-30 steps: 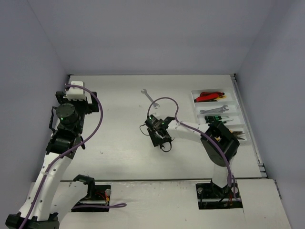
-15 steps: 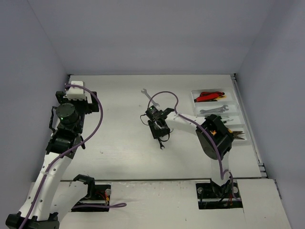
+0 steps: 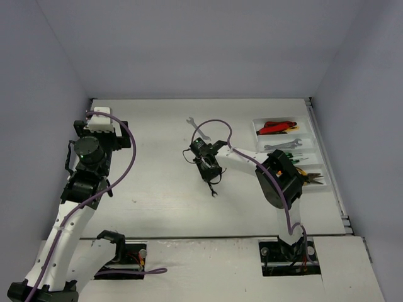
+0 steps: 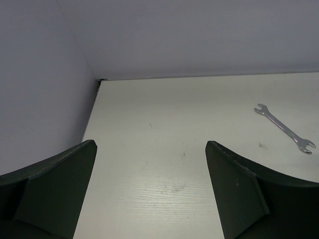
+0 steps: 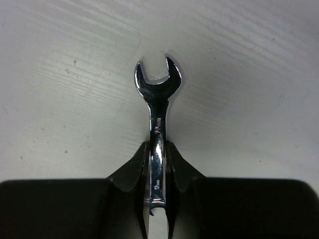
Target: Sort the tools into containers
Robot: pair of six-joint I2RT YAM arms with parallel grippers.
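Right claw (image 5: 158, 149): pinching 1 slim silver steel open-ended wrench (image 5: 156, 114) by its shank.
Handling: probably light, stiff, slippery; hold the flat shank.
Left claw (image 4: 150, 147): spread, empty.

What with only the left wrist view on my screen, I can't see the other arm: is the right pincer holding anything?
Observer: Yes, the right pincer is shut on a silver wrench, gripping its shaft.
Operator: Where is the tray from there?
Observer: The white tray sits at the right edge of the table, to the right of that pincer.
Operator: Any wrenches in it already?
Observer: Yes, silver wrenches lie in its second compartment from the far end.
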